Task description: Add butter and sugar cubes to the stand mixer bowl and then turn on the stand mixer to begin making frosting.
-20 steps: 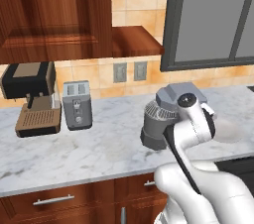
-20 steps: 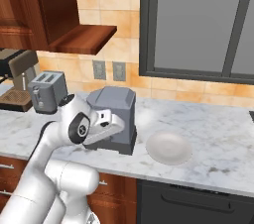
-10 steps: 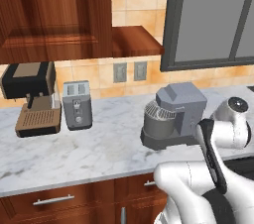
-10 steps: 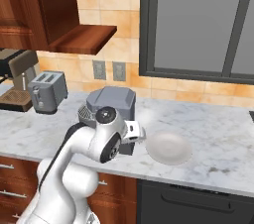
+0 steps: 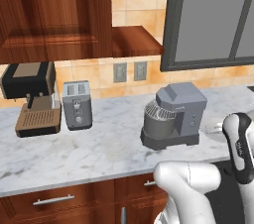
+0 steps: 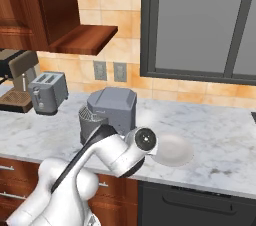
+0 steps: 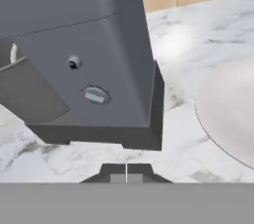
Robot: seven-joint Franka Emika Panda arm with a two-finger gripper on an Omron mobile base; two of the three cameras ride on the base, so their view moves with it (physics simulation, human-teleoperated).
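Gripper (image 7: 126,173) closed, empty, low over marble counter (image 7: 198,54), facing stand mixer (image 7: 94,49) side with knob (image 7: 95,95); pale plate (image 7: 233,109) just beside

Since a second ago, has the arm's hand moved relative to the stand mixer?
Yes. The gripper, shut, swung from in front of the stand mixer to its right side.

Stand mixer (image 7: 84,59) and pale plate (image 7: 230,109) cut off by frame edges

Open marble counter (image 7: 173,153) between stand mixer (image 7: 94,54) and plate (image 7: 233,109).
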